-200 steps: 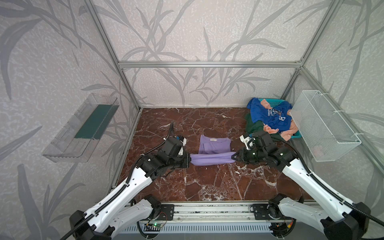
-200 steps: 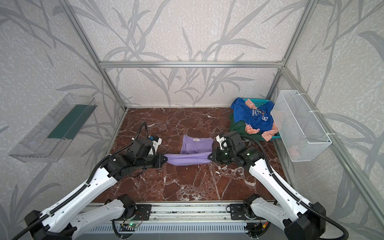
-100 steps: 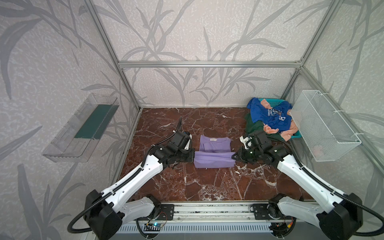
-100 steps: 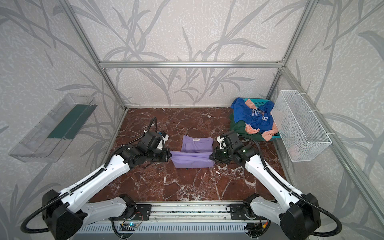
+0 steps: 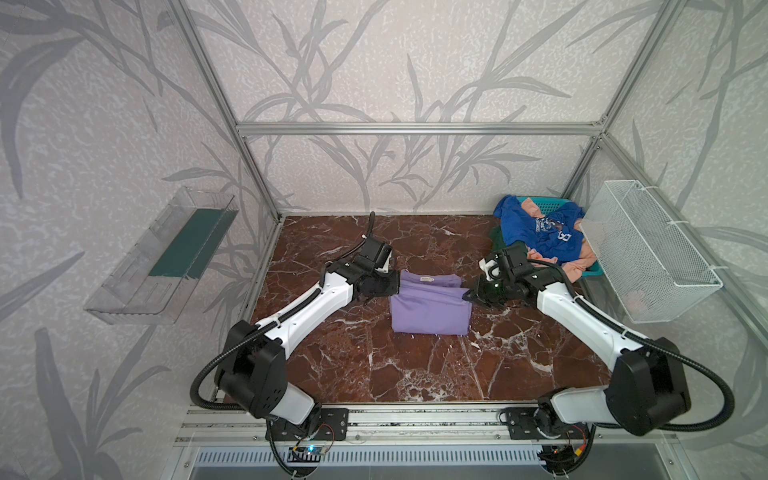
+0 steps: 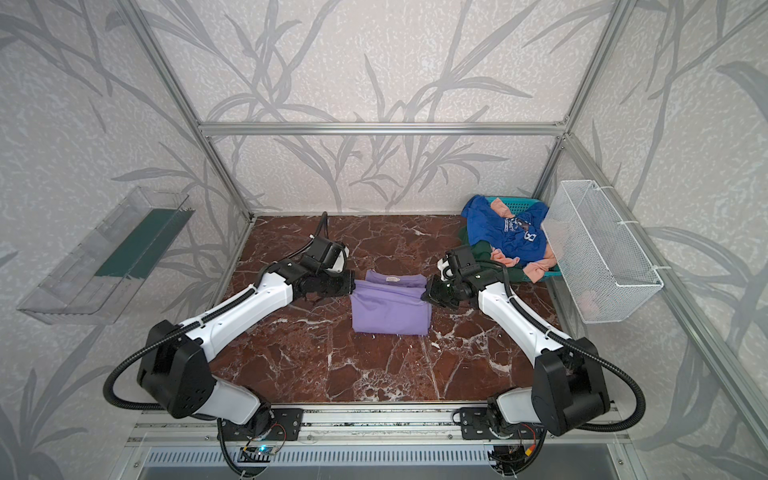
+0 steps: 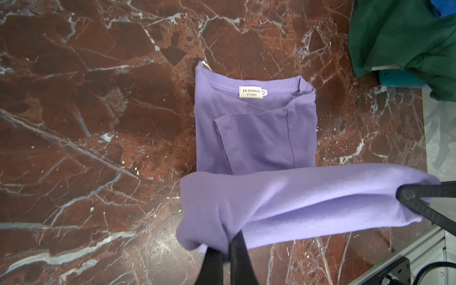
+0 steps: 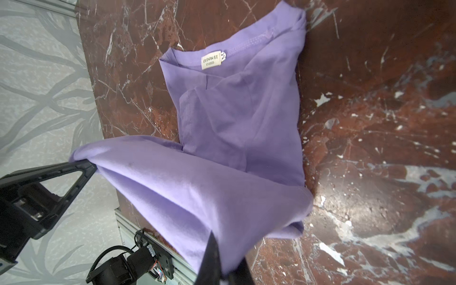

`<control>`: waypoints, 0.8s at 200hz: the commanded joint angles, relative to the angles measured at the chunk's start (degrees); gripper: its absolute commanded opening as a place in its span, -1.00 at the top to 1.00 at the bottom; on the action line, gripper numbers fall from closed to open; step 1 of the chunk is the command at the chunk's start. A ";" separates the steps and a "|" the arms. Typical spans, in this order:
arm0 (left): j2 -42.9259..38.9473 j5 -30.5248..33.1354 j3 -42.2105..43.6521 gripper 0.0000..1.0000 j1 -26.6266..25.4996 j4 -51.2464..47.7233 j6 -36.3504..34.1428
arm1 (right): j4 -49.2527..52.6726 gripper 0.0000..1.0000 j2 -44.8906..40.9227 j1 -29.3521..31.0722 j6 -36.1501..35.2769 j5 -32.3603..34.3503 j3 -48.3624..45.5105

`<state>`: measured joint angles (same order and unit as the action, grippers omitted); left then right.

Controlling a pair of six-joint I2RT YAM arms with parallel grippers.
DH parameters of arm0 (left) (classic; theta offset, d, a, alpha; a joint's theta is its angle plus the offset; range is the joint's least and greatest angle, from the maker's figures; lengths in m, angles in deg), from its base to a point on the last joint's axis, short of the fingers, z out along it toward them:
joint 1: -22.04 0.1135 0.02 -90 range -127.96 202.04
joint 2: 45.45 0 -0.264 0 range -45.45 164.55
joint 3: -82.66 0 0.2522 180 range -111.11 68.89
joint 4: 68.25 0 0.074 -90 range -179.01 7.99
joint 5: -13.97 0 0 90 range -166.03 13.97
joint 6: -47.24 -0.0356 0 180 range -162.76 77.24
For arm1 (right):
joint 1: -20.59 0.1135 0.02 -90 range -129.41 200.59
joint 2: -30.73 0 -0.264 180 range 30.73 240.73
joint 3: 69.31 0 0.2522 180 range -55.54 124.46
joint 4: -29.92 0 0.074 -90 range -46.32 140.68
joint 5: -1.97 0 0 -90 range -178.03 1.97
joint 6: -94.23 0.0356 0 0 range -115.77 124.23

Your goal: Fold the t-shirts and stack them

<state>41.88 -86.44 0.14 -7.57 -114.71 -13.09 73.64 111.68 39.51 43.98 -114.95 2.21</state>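
Lavender-purple soft cloth t-shirt (image 5: pixel 430 316) lies mid red marble table (image 5: pixel 415 374), your left gripper (image 5: pixel 395 287) and right gripper (image 5: pixel 467 296) each clamped on a raised corner, edge pulled taut for an even fold toward the far collar (image 5: pixel 428 279).

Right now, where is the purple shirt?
In both top views the purple shirt lies centred on the marble table, between the left gripper and the right gripper, which each pinch a corner of its fold, with the blue shirt at back right.
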 commanded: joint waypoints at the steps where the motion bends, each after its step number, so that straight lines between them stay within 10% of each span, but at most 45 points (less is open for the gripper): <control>1: 2.81 1.55 -3.98 1.00 0.74 1.88 0.71 | -1.95 1.00 3.30 -1.87 -1.32 -2.75 3.34; 130: 28.78 -1.42 -32.87 1.00 4.98 -2.48 -1.41 | -0.92 1.00 32.73 -9.57 -5.29 -7.84 28.56; 144: 31.39 -1.62 -35.80 0.97 5.49 -2.51 -1.45 | -0.63 0.65 35.31 -10.15 -5.23 -7.95 31.53; 160: 34.10 -2.01 -38.83 0.21 6.11 -2.06 -2.11 | 0.45 0.03 37.61 -10.73 -5.80 -7.50 34.78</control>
<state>72.98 -87.73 -34.11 -2.32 -115.90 -14.00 72.39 146.80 29.87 39.41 -122.69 32.27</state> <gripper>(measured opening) 0.167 0.293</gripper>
